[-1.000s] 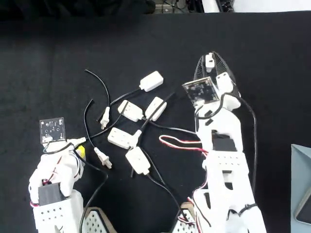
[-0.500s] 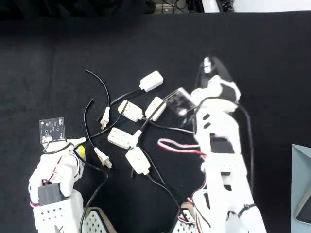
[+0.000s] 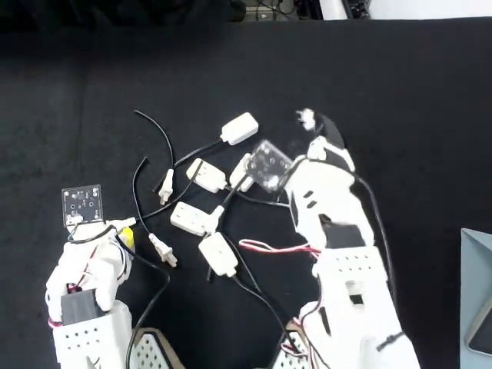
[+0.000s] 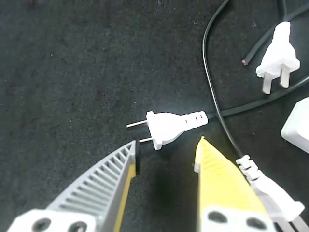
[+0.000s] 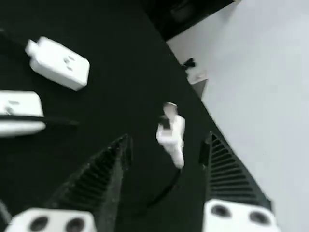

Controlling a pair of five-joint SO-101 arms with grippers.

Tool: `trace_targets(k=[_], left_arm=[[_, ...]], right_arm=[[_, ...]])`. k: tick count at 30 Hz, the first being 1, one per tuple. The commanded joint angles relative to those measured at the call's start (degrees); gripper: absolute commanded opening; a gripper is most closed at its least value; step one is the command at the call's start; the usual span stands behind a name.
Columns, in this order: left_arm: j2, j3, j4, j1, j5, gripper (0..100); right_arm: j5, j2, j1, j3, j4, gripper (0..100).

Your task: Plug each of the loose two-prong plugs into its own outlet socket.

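Note:
Several white outlet sockets point(image 3: 206, 175) on black cords lie in the middle of the black table. One loose two-prong plug point(image 4: 169, 128) lies flat between the fingertips of my left gripper point(image 4: 167, 142), which is open and not touching it. That plug point(image 3: 163, 250) sits at the tip of the left gripper point(image 3: 127, 231). A second loose plug point(image 3: 166, 186) lies farther back, also seen as plug point(image 4: 277, 58). My right gripper point(image 3: 311, 123) is open beside the sockets. A third white plug point(image 5: 171, 130) shows between its fingers point(image 5: 104, 179); whether it touches them I cannot tell.
Black cords point(image 3: 146, 165) loop around the sockets and plugs. A grey box point(image 3: 477, 292) stands at the right edge. Two sockets point(image 5: 60, 57) lie off to one side of the right gripper. The table's far edge point(image 5: 183, 67) is close behind it.
My right arm has swung left toward the sockets and its wrist has turned. The white plug at its tip moved left with it. The left arm has kept still.

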State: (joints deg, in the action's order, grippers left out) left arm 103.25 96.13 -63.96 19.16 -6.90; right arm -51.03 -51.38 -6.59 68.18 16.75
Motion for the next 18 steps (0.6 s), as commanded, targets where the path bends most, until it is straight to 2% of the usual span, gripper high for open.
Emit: trace_targets(k=[1, 5, 9, 14, 18], left_arm=[[0.3, 0.0, 1.1, 0.0, -0.4, 21], [0.3, 0.0, 1.1, 0.0, -0.4, 21], [0.3, 0.0, 1.1, 0.0, -0.4, 21], [0.3, 0.0, 1.1, 0.0, -0.4, 21], [0.3, 0.0, 1.1, 0.0, -0.4, 21]], right_arm=[[11.4, -6.8, -4.4, -12.8, 21.6, 23.0], [22.2, -11.0, -8.4, -22.2, 39.2, 23.0], [30.6, -11.5, -9.6, -26.6, 50.5, 23.0], [39.7, -11.3, -9.3, -26.9, 52.8, 23.0], [47.2, -8.7, -9.2, -27.0, 49.7, 23.0]])
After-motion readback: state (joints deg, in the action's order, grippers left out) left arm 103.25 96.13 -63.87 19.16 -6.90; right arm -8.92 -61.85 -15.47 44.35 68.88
